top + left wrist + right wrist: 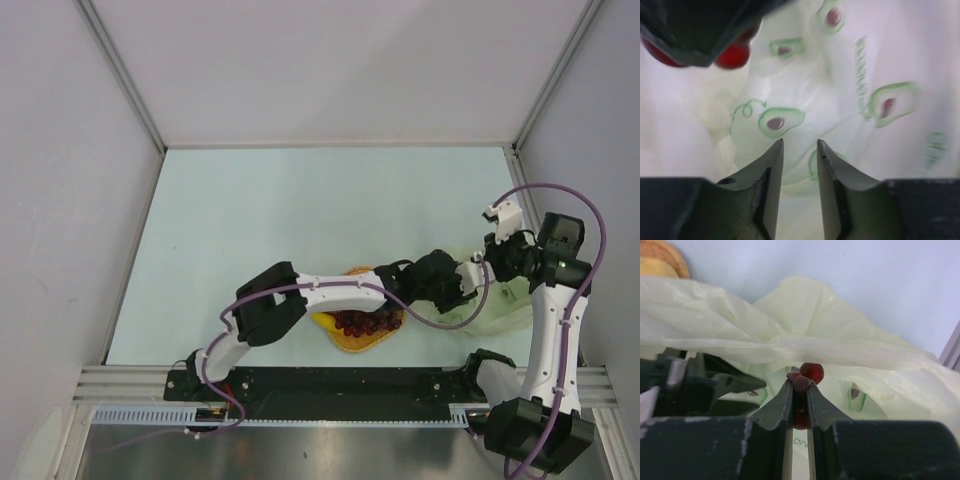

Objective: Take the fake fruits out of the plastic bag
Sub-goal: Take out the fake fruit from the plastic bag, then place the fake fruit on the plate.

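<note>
The plastic bag (pixel 500 305) lies crumpled at the near right; it is pale yellow-green with avocado prints. My right gripper (pixel 800 383) is inside the bag's mouth (pixel 805 315), shut on a few dark red grapes (pixel 812 371). My left gripper (pixel 800 142) is open and empty inside the bag (pixel 865 60), facing its printed wall. The held grapes (pixel 732 56) show at the upper left of the left wrist view. In the top view both grippers meet over the bag's middle, the left (pixel 462 285) and the right (pixel 478 268). A grape bunch (pixel 362 322) and a yellow fruit (pixel 324 322) lie on the mat.
The round orange woven mat (pixel 355 343) sits just left of the bag, under my left forearm; its edge shows in the right wrist view (pixel 662 252). Grey walls enclose the table on three sides, and the right wall is close to the bag.
</note>
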Robot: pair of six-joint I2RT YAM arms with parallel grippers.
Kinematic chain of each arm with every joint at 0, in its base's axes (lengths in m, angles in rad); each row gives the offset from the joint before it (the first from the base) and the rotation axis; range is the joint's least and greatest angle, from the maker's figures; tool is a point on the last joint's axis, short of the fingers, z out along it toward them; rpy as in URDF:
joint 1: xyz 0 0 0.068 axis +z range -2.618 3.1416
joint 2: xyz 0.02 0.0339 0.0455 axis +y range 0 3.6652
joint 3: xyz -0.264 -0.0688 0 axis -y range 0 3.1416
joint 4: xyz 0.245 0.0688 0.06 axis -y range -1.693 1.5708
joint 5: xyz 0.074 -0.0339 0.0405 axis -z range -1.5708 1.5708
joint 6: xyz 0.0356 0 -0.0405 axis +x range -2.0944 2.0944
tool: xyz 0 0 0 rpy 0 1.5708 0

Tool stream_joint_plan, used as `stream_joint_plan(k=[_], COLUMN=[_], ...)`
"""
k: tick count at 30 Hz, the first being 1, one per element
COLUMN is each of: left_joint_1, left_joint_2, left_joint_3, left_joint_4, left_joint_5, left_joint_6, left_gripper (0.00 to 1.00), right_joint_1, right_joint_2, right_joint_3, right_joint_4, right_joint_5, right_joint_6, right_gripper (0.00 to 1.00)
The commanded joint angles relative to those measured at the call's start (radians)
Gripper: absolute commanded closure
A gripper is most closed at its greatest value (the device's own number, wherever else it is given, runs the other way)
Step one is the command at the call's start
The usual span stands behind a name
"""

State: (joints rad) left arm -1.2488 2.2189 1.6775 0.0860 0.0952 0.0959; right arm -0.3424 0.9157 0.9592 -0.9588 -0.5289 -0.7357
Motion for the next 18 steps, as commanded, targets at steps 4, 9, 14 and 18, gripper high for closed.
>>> stream_joint_plan(k=[4, 9, 14, 18], left_joint_1=[0.08, 0.152, 0.277, 0.432], left_joint_2=[-0.283, -0.454, -0.666, -0.827], left_joint_3=[0.011, 0.016, -0.105, -0.2], left_joint_4=[-0.023, -0.263, -0.482, -0.534], left_joint_5=[0.362, 0.559, 0.555, 0.448], left_joint_6=[-0.071, 0.0, 0.062, 0.033], left_gripper=[0.49, 0.46, 0.45, 0.43], right_joint_1=[-0.036, -0.003, 0.141, 0.389], right_joint_2=[0.015, -0.006, -0.049, -0.048], right_joint_3=[0.084, 0.092, 0.096, 0.124], right_joint_4=[0.133, 0.212, 0.302, 0.389], right_joint_5=[-0.109, -0.166, -0.149, -0.093], right_joint_6=[0.163, 0.232, 0.311, 0.436], right_gripper=[1.0, 1.0, 1.0, 1.0])
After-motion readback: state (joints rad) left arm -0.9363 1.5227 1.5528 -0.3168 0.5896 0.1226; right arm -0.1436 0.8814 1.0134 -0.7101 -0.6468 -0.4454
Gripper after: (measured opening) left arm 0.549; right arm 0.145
